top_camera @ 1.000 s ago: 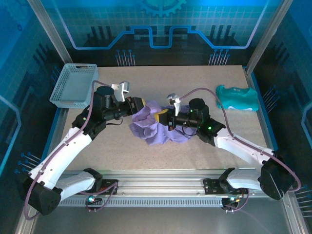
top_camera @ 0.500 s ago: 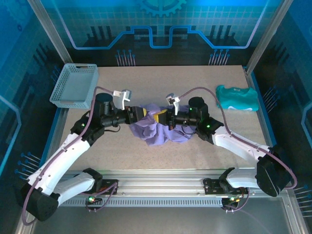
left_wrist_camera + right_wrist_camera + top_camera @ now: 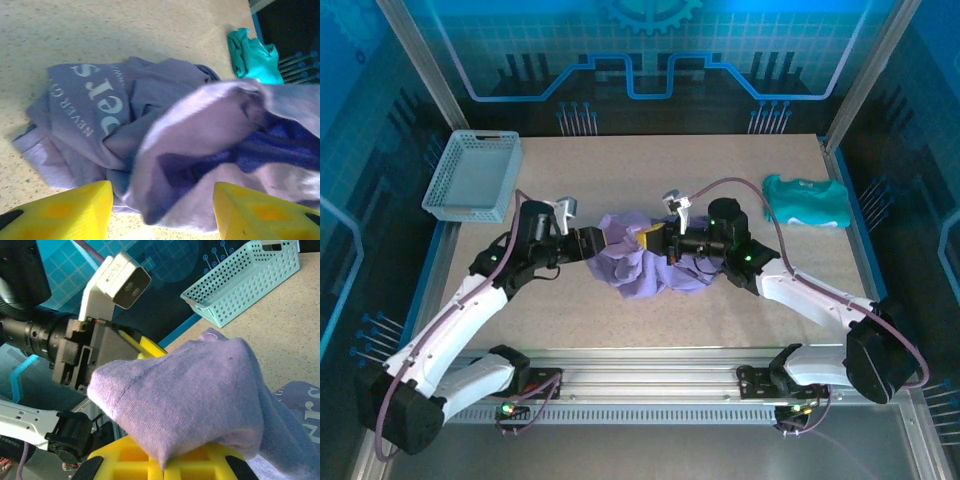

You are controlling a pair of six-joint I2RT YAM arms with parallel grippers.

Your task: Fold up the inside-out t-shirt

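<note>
1. Lavender cloth marks the inside-out t-shirt [image 3: 642, 272], bunched in a heap at the centre of the table [image 3: 720, 160]. None of it is flattened, and one patch shows pale lettering.
2. From 9 o'clock the left gripper [image 3: 608, 242] reaches the heap. Its yellow fingers [image 3: 65, 212] stand well apart, and a raised fold of the shirt lies in the gap between them, not pinched.
3. From 3 o'clock the right gripper [image 3: 652, 240] meets it, clamped on that raised fold. The cloth drapes over its jaws and hangs above the table.
4. The two grippers face each other along the 9-to-3 line, tips near. The bulk of the shirt sags toward 6 o'clock of both, its longer spread running roughly 10 to 4 o'clock.
5. Folding proper looks not yet begun. The left arm, free, seems best placed to take a fresh edge so the heap can be spread.
6. A mesh basket [image 3: 470, 178] sits at 10 o'clock and a teal garment [image 3: 807, 200] at 2 o'clock, both well apart from the shirt.
</note>
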